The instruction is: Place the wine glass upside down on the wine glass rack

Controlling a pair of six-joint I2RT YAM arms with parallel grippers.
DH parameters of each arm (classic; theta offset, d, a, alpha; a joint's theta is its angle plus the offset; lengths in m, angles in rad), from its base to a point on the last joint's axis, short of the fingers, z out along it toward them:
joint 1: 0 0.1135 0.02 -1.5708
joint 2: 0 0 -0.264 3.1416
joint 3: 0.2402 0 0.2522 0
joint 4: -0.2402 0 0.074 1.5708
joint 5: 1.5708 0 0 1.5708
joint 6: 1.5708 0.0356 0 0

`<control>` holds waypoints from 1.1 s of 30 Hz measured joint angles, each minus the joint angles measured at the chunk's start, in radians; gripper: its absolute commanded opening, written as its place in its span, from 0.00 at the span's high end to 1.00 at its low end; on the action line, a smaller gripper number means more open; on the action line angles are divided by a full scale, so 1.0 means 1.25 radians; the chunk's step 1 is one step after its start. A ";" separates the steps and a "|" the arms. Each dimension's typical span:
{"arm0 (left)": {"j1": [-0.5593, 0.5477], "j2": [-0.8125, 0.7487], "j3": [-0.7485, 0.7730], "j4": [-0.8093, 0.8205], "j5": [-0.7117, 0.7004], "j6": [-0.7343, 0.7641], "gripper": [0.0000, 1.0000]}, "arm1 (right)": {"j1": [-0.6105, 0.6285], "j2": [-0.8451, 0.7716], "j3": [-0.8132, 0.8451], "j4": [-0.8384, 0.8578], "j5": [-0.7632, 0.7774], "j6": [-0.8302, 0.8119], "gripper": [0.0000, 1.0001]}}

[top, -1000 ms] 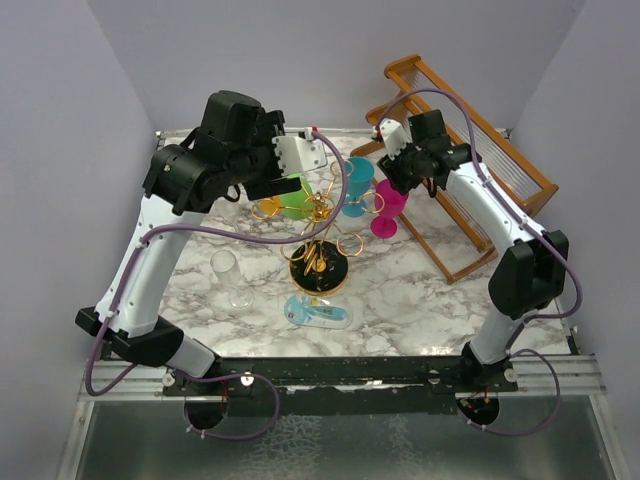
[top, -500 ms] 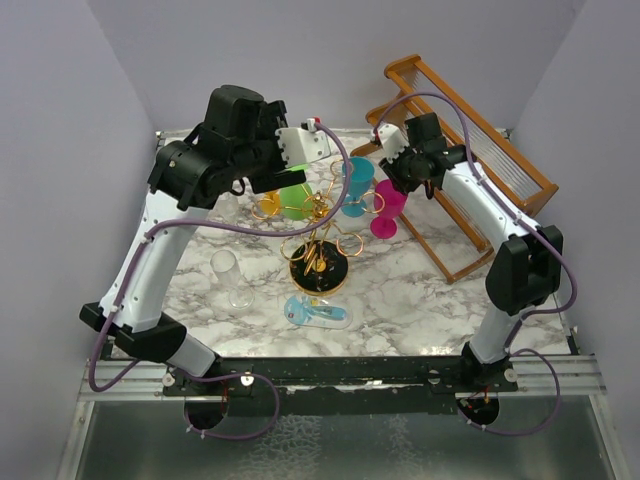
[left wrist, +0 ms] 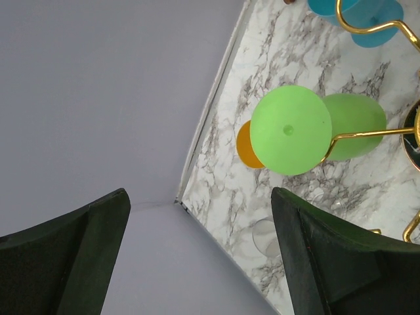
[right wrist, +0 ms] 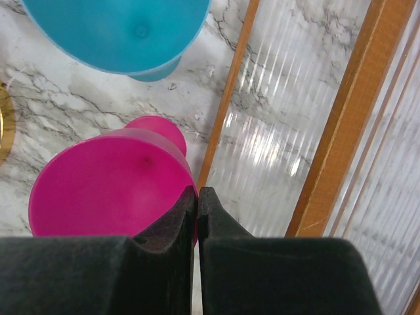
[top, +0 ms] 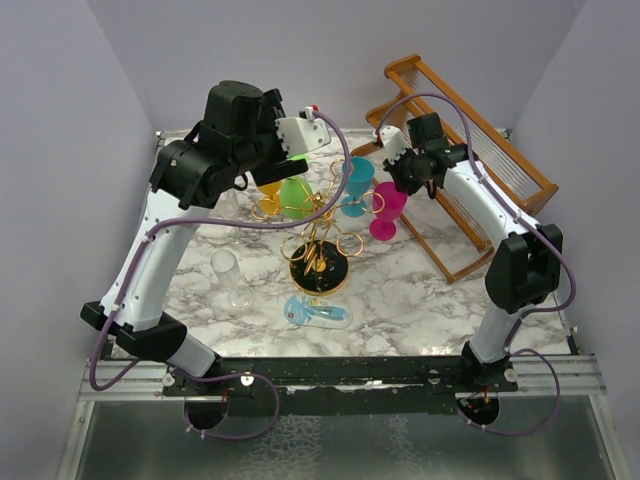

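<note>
The gold wire wine glass rack (top: 318,235) stands mid-table on its round black base (top: 318,273). A green wine glass (top: 295,196) (left wrist: 290,129) hangs upside down in one gold ring arm (left wrist: 367,134). Teal (top: 355,180) and magenta (top: 387,210) (right wrist: 111,184) glasses stand upright on the right side. An orange glass (top: 268,190) (left wrist: 247,147) is behind the green one. My left gripper (top: 292,160) (left wrist: 200,252) hovers open above the green glass, holding nothing. My right gripper (top: 398,178) (right wrist: 197,191) is shut on the rim of the magenta glass's bowl.
A clear glass (top: 228,275) (left wrist: 266,236) stands upright on the marble table (top: 420,290) at the left. A flat, clear and light blue item (top: 318,312) lies in front of the rack base. The large wooden slatted rack (top: 470,170) (right wrist: 341,118) leans at the back right.
My left gripper has lifted up and back from the green glass, opening wider. My right gripper's jaws have closed on the magenta glass's rim.
</note>
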 measured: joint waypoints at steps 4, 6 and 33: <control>0.000 0.002 -0.005 0.031 -0.039 -0.018 0.04 | -0.005 -0.012 0.011 -0.034 -0.026 -0.009 0.99; 0.000 0.004 -0.009 0.048 -0.063 -0.024 0.01 | -0.005 -0.027 0.013 -0.051 -0.033 -0.017 0.99; 0.001 0.069 0.039 0.246 -0.042 -0.417 0.03 | -0.010 -0.254 0.323 0.011 -0.089 0.013 0.99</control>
